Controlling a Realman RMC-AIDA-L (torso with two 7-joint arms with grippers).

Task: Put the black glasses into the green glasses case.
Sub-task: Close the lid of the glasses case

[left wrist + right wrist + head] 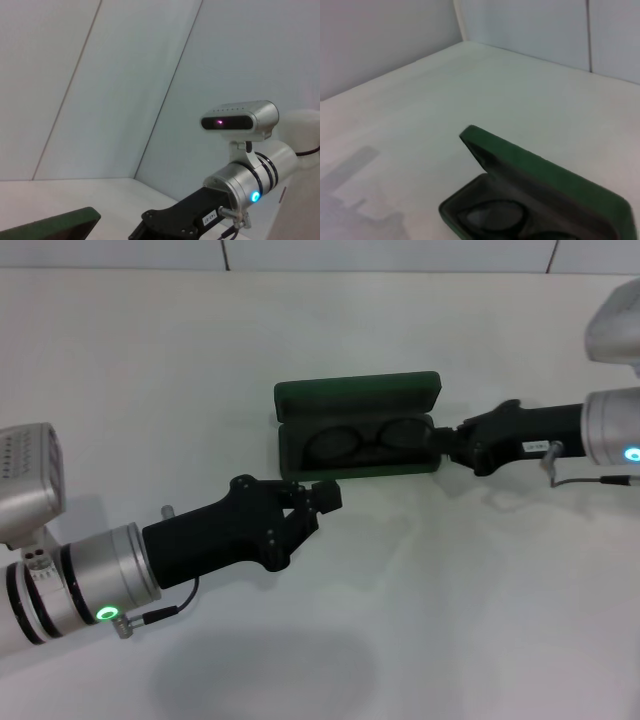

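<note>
**Resting both my grippers at the open case with the glasses inside**

Lying inside the dark green hard-shell glasses case (pixel 358 430) are the thin black-framed glasses (pixel 370 440), folded, with both oval lenses visible against the dark lining of the lower tray. The lid of the case stands open, on the side far from me. The case sits on the white table (pixel 150 370).

My right gripper (pixel 448 443) is at the right end of the case, touching it or just beside it; whether its fingers hold the case wall or only stand against it, I cannot tell. My right wrist camera looks over the tray and shows one lens (pixel 492 217) under the raised lid.

My left gripper (pixel 322 502) is just in front of the near left corner of the case, apart from it. Its fingers appear drawn together and they hold nothing.
</note>
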